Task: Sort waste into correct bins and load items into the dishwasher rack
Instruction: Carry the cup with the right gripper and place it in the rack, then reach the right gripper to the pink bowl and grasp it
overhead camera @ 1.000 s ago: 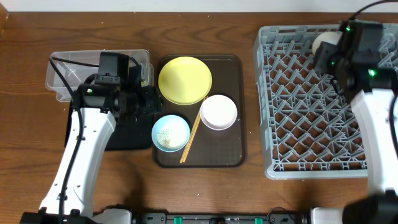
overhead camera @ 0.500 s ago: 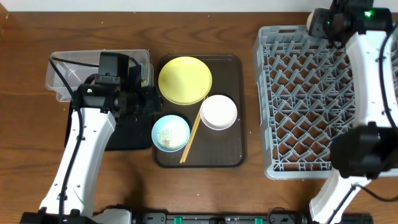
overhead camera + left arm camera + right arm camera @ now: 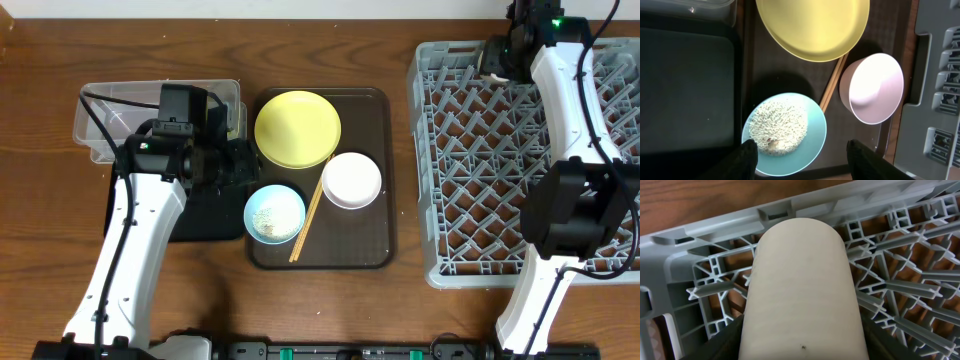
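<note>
Currently | left tool (image 3: 802,152): partly open, empty, above pale blue bowl (image 3: 816,136) of rice grains (image 3: 777,125) | right tool (image 3: 497,58): clamping small white cup (image 3: 800,280) at dishwasher rack (image 3: 480,200) far corner

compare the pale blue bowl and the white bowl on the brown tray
The pale blue bowl holds white rice; the white bowl is empty. The pale blue bowl sits left of the chopsticks, the white bowl right of them. Both are round, upright and on the brown serving tray.
</note>
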Controlling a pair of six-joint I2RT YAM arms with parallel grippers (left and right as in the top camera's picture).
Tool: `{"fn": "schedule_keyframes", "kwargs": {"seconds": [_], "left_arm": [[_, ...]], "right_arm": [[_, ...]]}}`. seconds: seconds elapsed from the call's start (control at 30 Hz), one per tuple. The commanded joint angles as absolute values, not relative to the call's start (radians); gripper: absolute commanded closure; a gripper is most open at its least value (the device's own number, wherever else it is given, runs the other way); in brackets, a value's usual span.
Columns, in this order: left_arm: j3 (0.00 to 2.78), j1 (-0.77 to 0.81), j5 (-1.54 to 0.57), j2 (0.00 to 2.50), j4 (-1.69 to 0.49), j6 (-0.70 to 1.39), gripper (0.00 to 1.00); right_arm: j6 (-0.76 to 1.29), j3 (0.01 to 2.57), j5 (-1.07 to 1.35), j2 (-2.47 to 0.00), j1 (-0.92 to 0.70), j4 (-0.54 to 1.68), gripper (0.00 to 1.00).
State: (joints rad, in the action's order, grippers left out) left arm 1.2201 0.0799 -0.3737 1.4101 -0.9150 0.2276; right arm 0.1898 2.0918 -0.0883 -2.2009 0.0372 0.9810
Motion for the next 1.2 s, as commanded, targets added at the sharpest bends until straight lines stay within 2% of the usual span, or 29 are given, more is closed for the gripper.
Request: {"fn": "schedule_keyframes", "kwargs": {"seconds": [0.0, 0.03, 0.07, 0.23, 0.37, 0.57, 0.63, 0.73, 0.9, 1.0, 1.17], "left_arm": [[1.232, 0.075, -0.365, 1.403, -0.920, 0.211, 0.40], [1.232, 0.075, -0.365, 1.403, -0.920, 0.211, 0.40], [1.232, 0.075, -0.365, 1.403, -0.920, 0.211, 0.40], [1.232, 0.075, -0.365, 1.403, -0.920, 0.211, 0.40], [1.232, 0.075, -0.365, 1.403, -0.920, 0.211, 0.40], [1.232, 0.075, -0.365, 1.404, -0.920, 0.211, 0.40], [1.232, 0.075, -0.365, 1.404, -0.920, 0.211, 0.40], [1.232, 0.075, -0.365, 1.405, -0.920, 0.211, 0.40], [1.232, 0.075, -0.365, 1.405, -0.920, 0.211, 0.40], [1.232, 0.075, -0.364, 1.405, -0.920, 0.210, 0.40], [1.232, 0.075, -0.345, 1.405, -0.932, 0.210, 0.39]], "right_arm": [[0.178, 2.105, -0.109, -2.207, 0.053, 0.977, 0.98], [0.178, 2.105, -0.108, -2.207, 0.053, 0.979, 0.97], [0.178, 2.103, -0.108, -2.207, 0.053, 0.984, 0.90], [0.178, 2.061, -0.109, -2.207, 0.053, 0.983, 0.83], [0.178, 2.015, -0.108, -2.207, 0.053, 0.946, 0.66], [0.178, 2.007, -0.108, -2.205, 0.054, 0.902, 0.24], [0.164, 2.019, -0.108, -2.203, 0.054, 0.896, 0.17], [0.148, 2.048, -0.108, -2.203, 0.054, 0.903, 0.13], [0.148, 2.106, -0.106, -2.191, 0.054, 0.949, 0.12], [0.147, 2.115, -0.081, -2.162, 0.053, 0.970, 0.17], [0.121, 2.115, 0.095, -2.094, 0.039, 1.059, 0.27]]}}
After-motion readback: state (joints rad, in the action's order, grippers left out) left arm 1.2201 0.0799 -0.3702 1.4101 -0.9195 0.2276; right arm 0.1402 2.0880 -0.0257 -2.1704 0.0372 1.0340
